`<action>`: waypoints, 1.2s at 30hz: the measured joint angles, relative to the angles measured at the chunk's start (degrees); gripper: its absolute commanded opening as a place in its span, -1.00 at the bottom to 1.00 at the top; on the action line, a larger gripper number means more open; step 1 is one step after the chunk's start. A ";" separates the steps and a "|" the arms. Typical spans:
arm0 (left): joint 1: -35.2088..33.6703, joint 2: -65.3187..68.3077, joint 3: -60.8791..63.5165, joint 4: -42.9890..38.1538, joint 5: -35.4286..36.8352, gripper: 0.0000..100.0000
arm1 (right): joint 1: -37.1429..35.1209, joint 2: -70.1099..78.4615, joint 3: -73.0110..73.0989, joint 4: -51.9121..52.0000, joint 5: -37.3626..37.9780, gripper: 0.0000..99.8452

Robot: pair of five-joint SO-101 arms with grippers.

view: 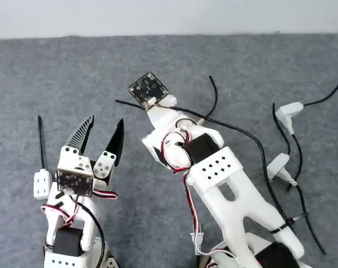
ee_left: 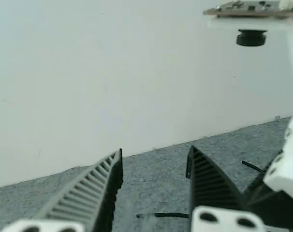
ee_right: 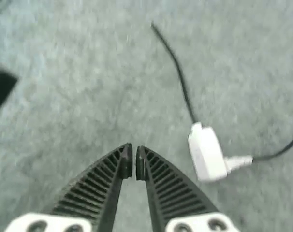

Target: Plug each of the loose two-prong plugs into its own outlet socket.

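Robotics lab bench, table under grey felt-like matting [view: 57, 72], plain white wall [view: 169, 17] along its far edge, two white plastic arms [view: 225, 178] with a bare circuit board [view: 149, 89] and exposed servo wiring [view: 177, 153], white outlet socket [view: 42, 184] on a short black cord lying loose on the matting.

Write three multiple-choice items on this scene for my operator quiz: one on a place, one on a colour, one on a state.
1. Where does the socket block lie?
A. between the two arms
B. beside the left arm, on its side away from the other arm
C. at the table's far edge

2. What colour is the socket block's cord?
A. black
B. red
C. yellow

3. How is the left gripper?
A. shut on a plug
B. shut on nothing
C. open, holding nothing

Key: B, as the high view shows it on the mat outside that arm; A, as the cord runs dark from its top; C, as the fingers stand apart with only mat between.
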 measured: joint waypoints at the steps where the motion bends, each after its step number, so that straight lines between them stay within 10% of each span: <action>1: 0.00 0.09 0.00 -0.09 0.00 -0.59 | 0.00 0.09 0.00 -1.41 0.00 -0.97; 36: -0.79 0.09 3.87 -10.37 6.33 -0.68 | -2.29 0.09 12.13 -32.62 -5.71 -0.98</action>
